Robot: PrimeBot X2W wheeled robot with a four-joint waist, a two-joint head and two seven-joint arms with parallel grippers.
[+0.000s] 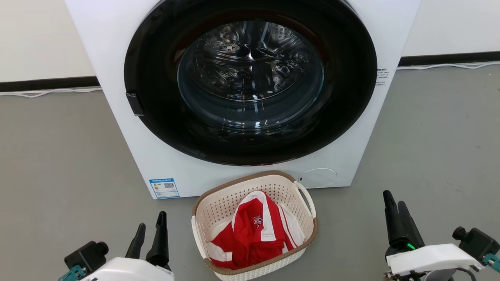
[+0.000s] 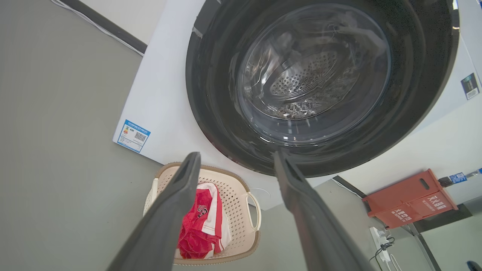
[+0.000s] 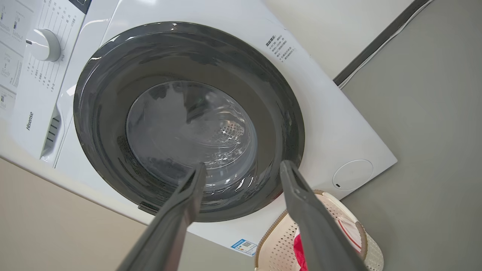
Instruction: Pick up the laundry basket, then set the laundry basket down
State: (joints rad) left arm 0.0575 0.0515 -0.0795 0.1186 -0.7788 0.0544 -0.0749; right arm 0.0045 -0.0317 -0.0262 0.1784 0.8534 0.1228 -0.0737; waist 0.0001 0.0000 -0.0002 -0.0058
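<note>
The laundry basket (image 1: 224, 203) is cream with perforated walls, a brown rim and white loop handles. It stands on the grey floor just in front of the washing machine, with a red and white garment (image 1: 254, 230) inside. My left gripper (image 1: 151, 220) hovers to the basket's left, open and empty, apart from it. My right gripper (image 1: 393, 198) is off to the basket's right, also open and empty. In the left wrist view the basket (image 2: 235, 203) lies low behind my left gripper (image 2: 237, 154). The right wrist view has the basket (image 3: 278, 241) at the bottom, beyond my right gripper (image 3: 244, 164).
A white front-loading washing machine (image 1: 164, 156) with a round dark glass door (image 1: 250, 78), closed, stands right behind the basket. A white cable (image 1: 47, 92) runs along the wall base. A red crate (image 2: 408, 199) and a power strip (image 2: 380, 241) sit to the machine's right.
</note>
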